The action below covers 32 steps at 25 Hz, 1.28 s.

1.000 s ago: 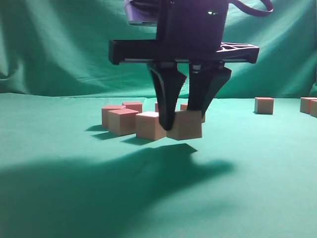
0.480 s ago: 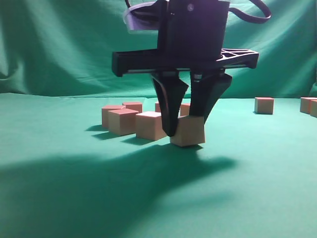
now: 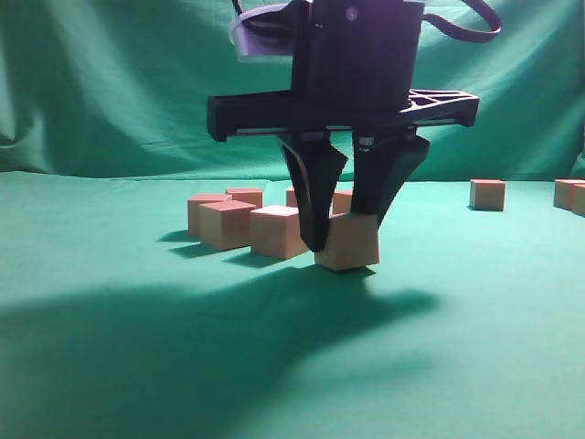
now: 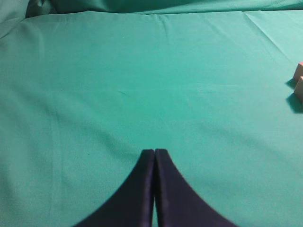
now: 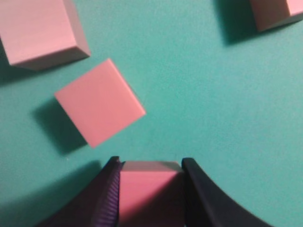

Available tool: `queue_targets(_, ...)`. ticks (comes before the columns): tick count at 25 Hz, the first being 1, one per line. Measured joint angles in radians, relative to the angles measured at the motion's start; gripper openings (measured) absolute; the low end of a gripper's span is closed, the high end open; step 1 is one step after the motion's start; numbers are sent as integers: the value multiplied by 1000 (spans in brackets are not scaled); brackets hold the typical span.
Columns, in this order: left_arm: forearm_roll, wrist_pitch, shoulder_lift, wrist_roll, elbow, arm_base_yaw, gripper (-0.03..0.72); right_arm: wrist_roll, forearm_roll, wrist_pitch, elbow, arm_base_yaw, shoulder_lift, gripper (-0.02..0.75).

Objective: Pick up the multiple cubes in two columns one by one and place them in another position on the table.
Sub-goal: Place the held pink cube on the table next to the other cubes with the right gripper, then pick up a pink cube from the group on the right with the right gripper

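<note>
Green tabletop [image 3: 110,366] sits under my right hand [image 3: 338,240], which squeezes one cube [image 3: 347,245] low so I can set it down beside the other cubes [image 3: 239,224].

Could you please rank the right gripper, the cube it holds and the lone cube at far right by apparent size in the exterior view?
1. right gripper
2. held cube
3. lone cube, though it sits farther back, so true size is probably alike.
</note>
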Motion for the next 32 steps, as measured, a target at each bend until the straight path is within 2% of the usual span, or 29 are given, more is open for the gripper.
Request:
queue_targets(2, 0, 0, 0, 0, 0, 0, 0, -2, 1, 4, 0, 0, 0, 263)
queue_targets(3, 0, 0, 0, 0, 0, 0, 0, -2, 2, 5, 0, 0, 0, 316)
queue_targets(10, 0, 0, 0, 0, 0, 0, 0, -3, 9, 8, 0, 0, 0, 557)
queue_targets(14, 0, 0, 0, 0, 0, 0, 0, -3, 9, 27, 0, 0, -17, 546)
queue_targets(15, 0, 0, 0, 0, 0, 0, 0, -3, 9, 34, 0, 0, -34, 587)
queue_targets(17, 0, 0, 0, 0, 0, 0, 0, -3, -8, 65, -8, 0, -93, 572)
queue_targets(23, 0, 0, 0, 0, 0, 0, 0, 3, -178, 266, -92, -9, -279, 572)
queue_targets(26, 0, 0, 0, 0, 0, 0, 0, 9, -216, 323, -105, -76, -362, 572)
queue_targets(32, 0, 0, 0, 0, 0, 0, 0, -11, -225, 368, -107, -361, -409, 572)
